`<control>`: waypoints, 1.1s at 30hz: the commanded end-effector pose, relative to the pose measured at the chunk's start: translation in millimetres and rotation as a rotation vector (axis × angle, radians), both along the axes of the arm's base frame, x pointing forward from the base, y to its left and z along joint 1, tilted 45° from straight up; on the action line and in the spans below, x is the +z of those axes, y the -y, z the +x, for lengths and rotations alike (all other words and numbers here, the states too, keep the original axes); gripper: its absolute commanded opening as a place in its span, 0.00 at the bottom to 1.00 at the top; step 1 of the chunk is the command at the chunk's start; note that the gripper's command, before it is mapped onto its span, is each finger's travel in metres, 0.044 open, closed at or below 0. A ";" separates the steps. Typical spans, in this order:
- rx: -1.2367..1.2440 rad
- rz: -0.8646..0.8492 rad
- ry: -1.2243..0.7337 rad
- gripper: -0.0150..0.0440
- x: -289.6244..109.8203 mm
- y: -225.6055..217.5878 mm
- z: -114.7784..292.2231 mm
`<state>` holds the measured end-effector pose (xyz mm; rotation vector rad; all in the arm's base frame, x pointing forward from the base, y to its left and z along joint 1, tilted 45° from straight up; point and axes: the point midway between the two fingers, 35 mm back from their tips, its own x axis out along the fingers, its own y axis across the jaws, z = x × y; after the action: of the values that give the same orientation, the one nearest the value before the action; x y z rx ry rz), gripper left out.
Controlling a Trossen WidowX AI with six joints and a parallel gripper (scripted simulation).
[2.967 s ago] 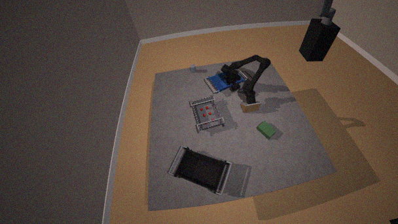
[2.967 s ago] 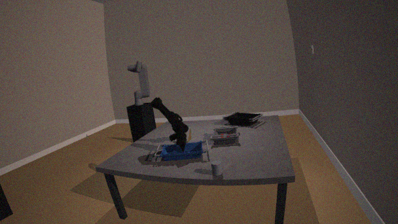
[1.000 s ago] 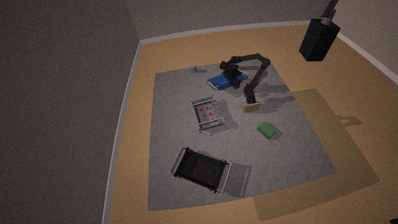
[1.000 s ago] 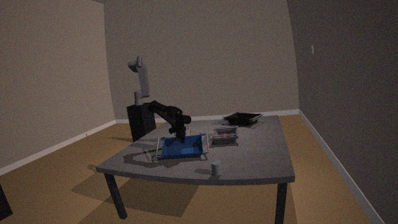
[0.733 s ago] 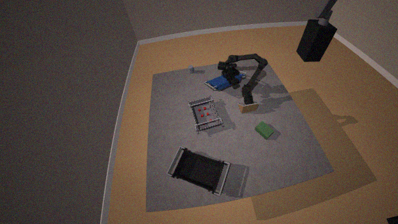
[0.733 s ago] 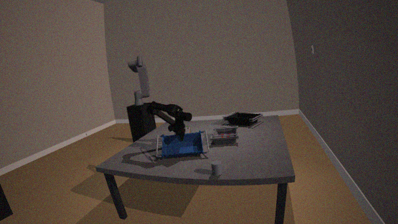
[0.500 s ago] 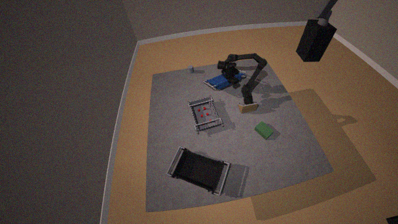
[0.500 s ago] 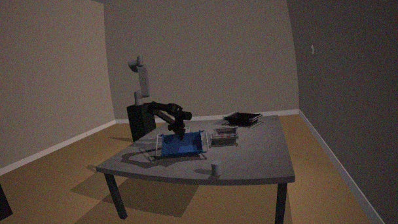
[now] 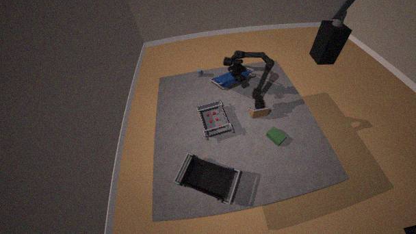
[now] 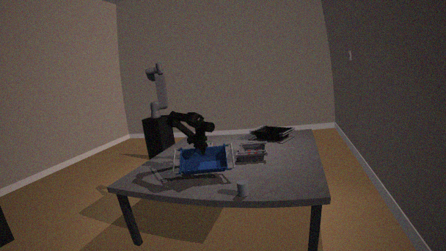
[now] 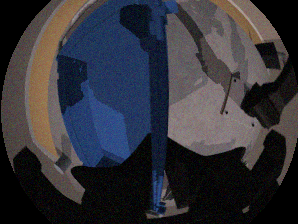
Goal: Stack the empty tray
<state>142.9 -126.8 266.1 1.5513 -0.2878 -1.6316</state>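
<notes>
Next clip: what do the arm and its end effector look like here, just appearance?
The arm is slim, matte black throughout, built of thin tubular links with chunkier rounded joints. It rises from a tan block base. The end effector is equally dark and blocky. No cables, markings or coloured accents are discernible.
</notes>
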 end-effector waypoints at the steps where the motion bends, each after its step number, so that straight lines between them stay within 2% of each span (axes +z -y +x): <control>1: 0.004 -0.008 0.014 0.25 15.4 2.2 5.1; 27: 0.004 -0.008 0.014 0.25 16.0 2.3 5.3; 33: 0.052 0.002 -0.022 0.25 12.5 -3.9 21.0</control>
<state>153.6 -127.0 276.2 1.5384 -0.2614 -1.6305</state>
